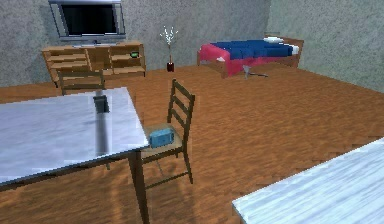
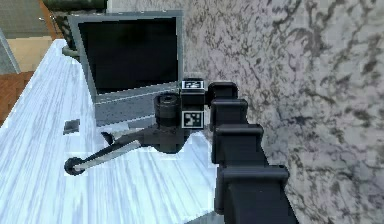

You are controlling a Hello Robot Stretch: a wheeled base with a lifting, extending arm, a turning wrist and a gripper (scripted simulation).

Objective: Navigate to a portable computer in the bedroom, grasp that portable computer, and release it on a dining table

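Note:
In the arm side view a laptop (image 2: 130, 60) with a silver frame and a dark screen stands open on a pale blue-white tabletop (image 2: 40, 120). The dark arm (image 2: 245, 165) rises from the bottom edge to two white marker squares (image 2: 194, 102). Left of them sits the gripper's dark body, and its thin fingers (image 2: 100, 152) slant down to the left in front of the laptop's base. The gripper (image 2: 85, 160) has the tabletop and laptop at and behind its far end, and it holds nothing.
The forward view has a grey-topped table (image 1: 40, 140) at left bearing a small dark object (image 1: 100, 103), wooden chairs (image 1: 175, 125), a blue box (image 1: 160, 137) on one seat, a pale table corner (image 1: 330, 190), a bed (image 1: 250, 52), a TV (image 1: 88, 20) on a console. A textured wall (image 2: 310, 90) flanks the arm.

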